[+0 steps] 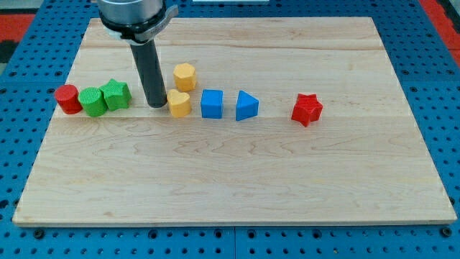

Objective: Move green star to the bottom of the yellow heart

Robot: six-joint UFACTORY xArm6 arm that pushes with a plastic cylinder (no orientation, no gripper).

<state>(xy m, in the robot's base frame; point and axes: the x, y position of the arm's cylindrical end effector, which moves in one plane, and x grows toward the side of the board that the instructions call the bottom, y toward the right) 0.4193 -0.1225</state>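
Tip (156,105) resting on board, no jaws on this rod, nothing being held. Tip sitting just left of yellow heart (179,103), near touching; green star (116,95) lying further to view's left, apart from tip.

Yellow hexagon (185,75) sitting just above heart. Blue cube (212,103) and blue triangle (246,106) lining up to heart's right; red star (307,109) lying well apart beyond them.

Green star touching green cylinder (93,101); red cylinder (68,98) sitting beside that at board's left edge.

Pale wooden board (237,180) lying on blue perforated table (438,86).
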